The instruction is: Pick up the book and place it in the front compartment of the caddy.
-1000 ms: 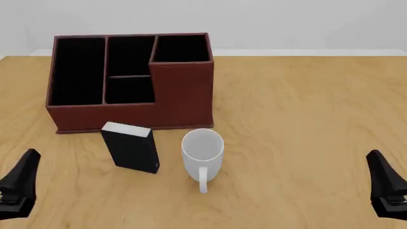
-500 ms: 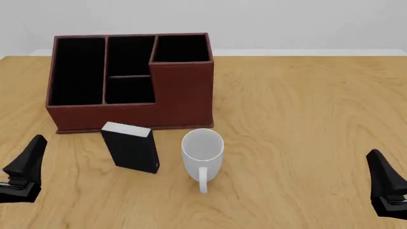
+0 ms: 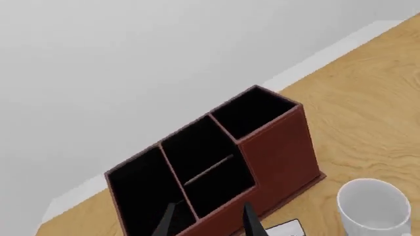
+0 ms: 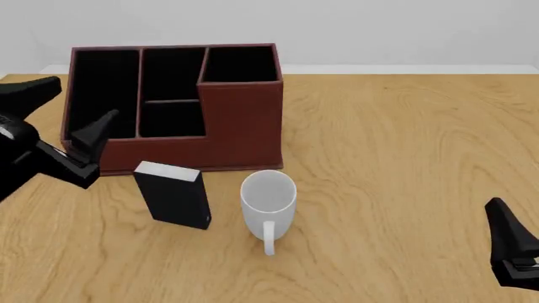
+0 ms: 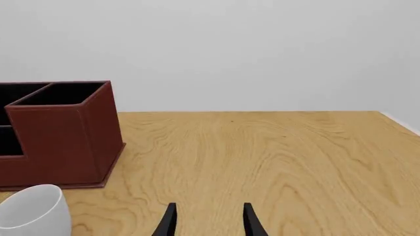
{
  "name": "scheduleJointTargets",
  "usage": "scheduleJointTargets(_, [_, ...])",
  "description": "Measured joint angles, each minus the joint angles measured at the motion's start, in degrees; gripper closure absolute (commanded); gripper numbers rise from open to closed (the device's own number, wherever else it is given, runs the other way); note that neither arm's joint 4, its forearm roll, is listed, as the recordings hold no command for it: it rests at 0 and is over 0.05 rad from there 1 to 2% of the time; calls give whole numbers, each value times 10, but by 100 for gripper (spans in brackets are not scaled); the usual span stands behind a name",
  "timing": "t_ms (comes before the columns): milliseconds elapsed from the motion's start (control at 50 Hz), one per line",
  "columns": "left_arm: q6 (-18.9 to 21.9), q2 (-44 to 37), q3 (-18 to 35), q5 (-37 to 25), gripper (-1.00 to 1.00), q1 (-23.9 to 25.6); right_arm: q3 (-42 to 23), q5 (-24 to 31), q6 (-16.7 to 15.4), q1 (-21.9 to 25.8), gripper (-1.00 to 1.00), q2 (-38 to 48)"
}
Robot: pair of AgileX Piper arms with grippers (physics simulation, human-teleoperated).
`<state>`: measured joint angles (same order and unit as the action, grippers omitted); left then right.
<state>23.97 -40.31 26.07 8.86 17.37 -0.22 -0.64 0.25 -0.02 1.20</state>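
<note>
**Left gripper raised beside the caddy; book stands untouched on the table**

At the far left of the front view, the left gripper [image 4: 69,108] is lifted off the table, level with the caddy's left end wall. Its two dark fingers are spread apart with nothing between them; the left wrist view shows the same gap, looking down on the caddy's open compartments.

The caddy [image 4: 244,123] is a dark red-brown box with a black interior, standing at the back left of the wooden table [image 4: 404,164]. A long compartment runs along its left side, two smaller ones sit in the middle, one behind the other, and a taller square section rises at its right corner. All visible compartments look black and hold nothing that can be made out.

Just in front of the caddy, near but apart from its front wall, the book [image 4: 174,196] stands upright, black with a white page edge on top. No title or writing can be read on it.

Just to its right stands a white mug [image 4: 269,205], upright, handle toward the camera, unmarked.

At the lower right corner, well apart from everything, the right gripper [image 4: 511,247] sits low; its wrist view shows the fingers [image 5: 168,221] parted and holding nothing.
</note>
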Motion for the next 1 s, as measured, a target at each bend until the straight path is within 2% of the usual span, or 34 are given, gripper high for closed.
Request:
scheduleJointTargets(220, [103, -41, 70, -115, -100, 92, 0, -6, 0, 0, -100, 5])
scheduleJointTargets(500, [223, -53, 63, -223, -100, 174, 1, -8, 0, 0, -100, 8])
scheduleJointTargets(680, [283, -66, 70, -283, -100, 185, 1, -9, 0, 0, -100, 8])
scheduleJointTargets(1000, [379, -112, 93, -330, -100, 150, 1, -9, 0, 0, -100, 9])
